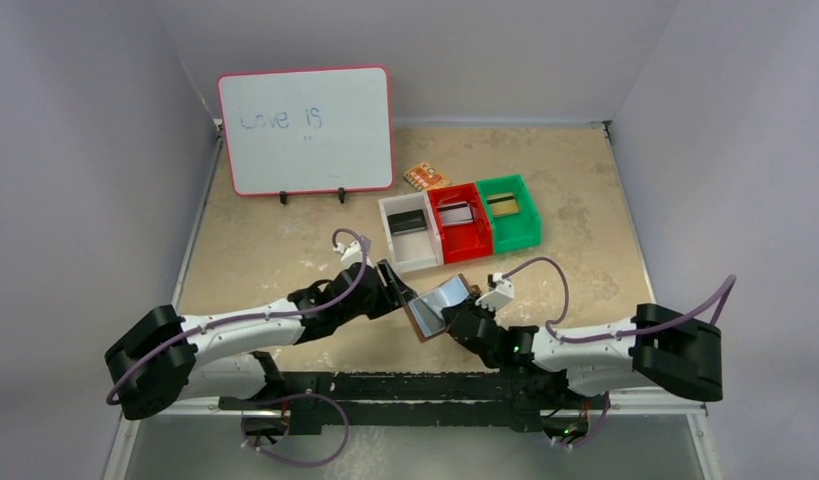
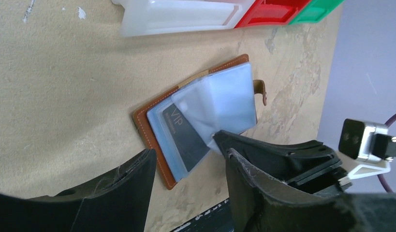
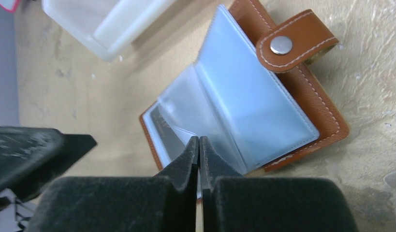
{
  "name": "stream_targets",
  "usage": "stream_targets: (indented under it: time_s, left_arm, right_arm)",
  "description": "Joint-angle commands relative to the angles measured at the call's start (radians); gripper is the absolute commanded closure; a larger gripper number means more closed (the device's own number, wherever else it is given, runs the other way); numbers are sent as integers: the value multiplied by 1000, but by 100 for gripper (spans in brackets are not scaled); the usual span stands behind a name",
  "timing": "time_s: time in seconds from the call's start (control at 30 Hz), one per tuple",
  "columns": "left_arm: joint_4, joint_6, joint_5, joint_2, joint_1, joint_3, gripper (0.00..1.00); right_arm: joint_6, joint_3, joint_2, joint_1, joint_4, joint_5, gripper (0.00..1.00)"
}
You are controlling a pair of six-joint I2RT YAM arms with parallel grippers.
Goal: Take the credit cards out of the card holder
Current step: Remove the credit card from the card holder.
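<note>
At the back left of the table [image 1: 265,250] a pink-framed whiteboard [image 1: 305,130] stands propped, with "Love is" written on it. Nearer, the left arm reaches toward the middle, and its left gripper [image 2: 188,157] hangs just over the near-left side of the card holder [image 2: 147,121]. Its fingers are partly open and close on nothing.

The card holder lies open on the bare table between the two grippers, brown cover down and pale clear pockets fanned upward. A dark credit card [image 2: 183,137] lettered VIP sits inside one clear pocket on the holder's left half. The pockets on the right half look see-through, and I cannot tell whether any card is in them. The snap tab [image 3: 292,41] sticks out from the holder's far right edge.

From the right, the right gripper [image 3: 199,145] meets the near edge of the fanned pockets with its fingers pressed together. The tips touch a clear leaf, but whether that leaf is caught between them cannot be told.

Behind the holder, an orange patterned packet [image 1: 425,177] lies near the whiteboard's right foot. Beside it three bins stand touching in a row: a white bin [image 1: 393,245], a red bin [image 1: 463,245] and a green bin [image 1: 525,235]. A card lies in each: one dark [image 1: 409,221], one silvery [image 1: 454,212], one olive-gold [image 1: 502,205].
</note>
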Motion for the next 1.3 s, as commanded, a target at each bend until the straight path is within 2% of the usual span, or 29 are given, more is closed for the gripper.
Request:
stream_targets:
  time_s: [0.0, 0.17, 0.3, 0.6, 0.97, 1.13, 1.2, 1.27]
  left_arm:
    - [57, 33, 31, 1, -8, 40, 47]
    - [108, 42, 80, 41, -8, 49, 52]
    - [142, 72, 142, 126, -14, 89, 59]
    - [72, 94, 161, 312, -24, 216, 76]
    - [80, 105, 156, 490, -64, 327, 79]
    - [87, 118, 145, 541, -70, 373, 78]
    - [83, 129, 149, 556, -72, 396, 77]
    - [77, 143, 156, 576, -77, 421, 76]
  right_arm:
    - [16, 31, -92, -17, -26, 35, 100]
    - [69, -12, -209, -30, -34, 19, 100]
    - [125, -14, -265, -36, -111, 36, 100]
    - [258, -52, -284, -40, -160, 26, 100]
    - [298, -70, -322, -40, -206, 23, 100]
    - [303, -28, -362, -40, -339, 59, 72]
    - [311, -1, -386, -40, -424, 81, 64]
    - [336, 37, -410, -40, -526, 106, 61]
